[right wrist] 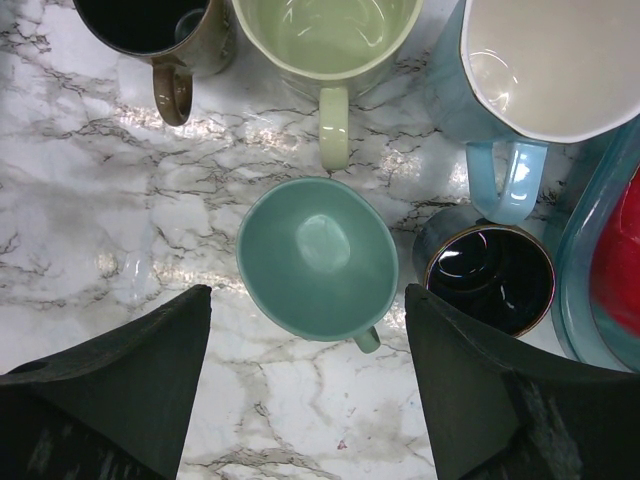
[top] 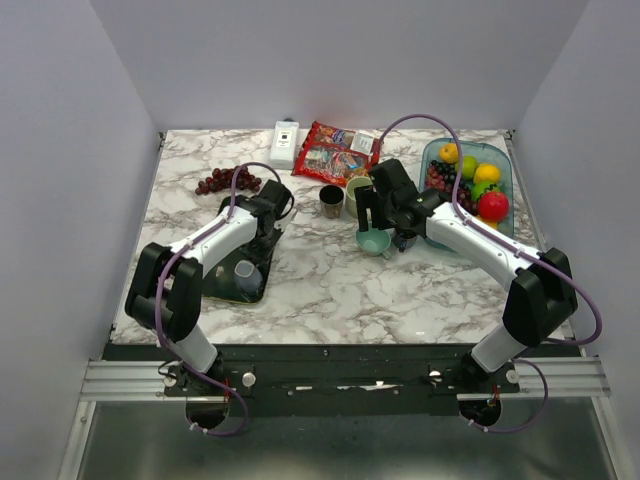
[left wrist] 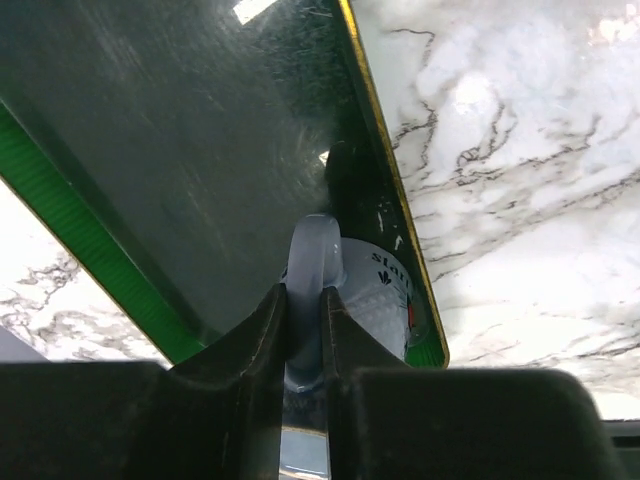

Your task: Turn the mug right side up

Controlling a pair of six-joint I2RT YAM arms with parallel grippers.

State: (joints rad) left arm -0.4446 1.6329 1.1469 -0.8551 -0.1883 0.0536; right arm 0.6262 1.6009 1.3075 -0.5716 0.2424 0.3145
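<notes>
A pale lavender-white mug (top: 243,272) with printed lettering rests on a dark tray with green edges (top: 217,282). My left gripper (top: 254,250) is shut on the mug's handle (left wrist: 312,248), right at the tray's corner; the mug's body (left wrist: 375,300) shows beside my fingers. I cannot tell which way up the mug is. My right gripper (top: 381,226) is open and empty, hovering over an upright teal mug (right wrist: 318,258), which also shows in the top view (top: 374,242).
Upright mugs cluster around the teal one: brown (right wrist: 150,30), light green (right wrist: 325,40), light blue (right wrist: 540,60), dark glossy (right wrist: 490,278). A fruit container (top: 505,165) stands at the right, with snack packets (top: 335,150), a white box (top: 285,143) and grapes (top: 225,181) at the back.
</notes>
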